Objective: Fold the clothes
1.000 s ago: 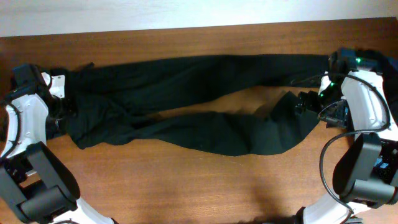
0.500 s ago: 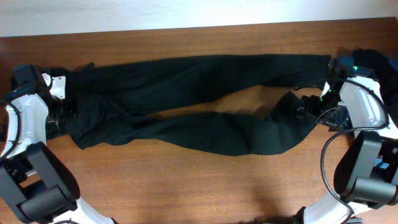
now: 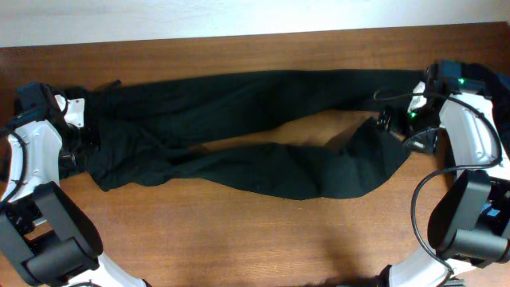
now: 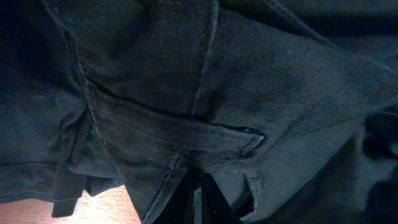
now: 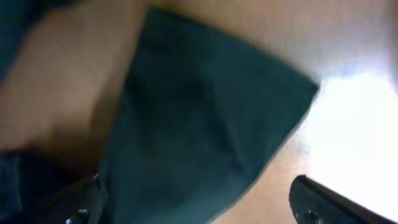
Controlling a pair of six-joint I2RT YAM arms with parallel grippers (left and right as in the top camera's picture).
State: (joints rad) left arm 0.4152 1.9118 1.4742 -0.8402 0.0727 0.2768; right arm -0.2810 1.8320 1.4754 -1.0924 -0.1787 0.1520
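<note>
Overhead view shows the black trousers (image 3: pixel 239 119) lying lengthwise across the counter (image 3: pixel 239 231), waistband to the left and legs running right, with a sliver of bare wood showing between the legs. The fabric is matte and creased. The left end effector (image 3: pixel 80 146) sits at the waistband, pressed into the cloth; it is clenched, and its wrist view is filled with dark seams and a belt loop (image 4: pixel 168 127). The right end effector (image 3: pixel 390 123) hangs over the lower leg's hem (image 5: pixel 205 124), spread wide and released, grasping nothing. The counter is brown wood with a bright glare. A pale wall (image 3: pixel 159 16) borders its far edge.
</note>
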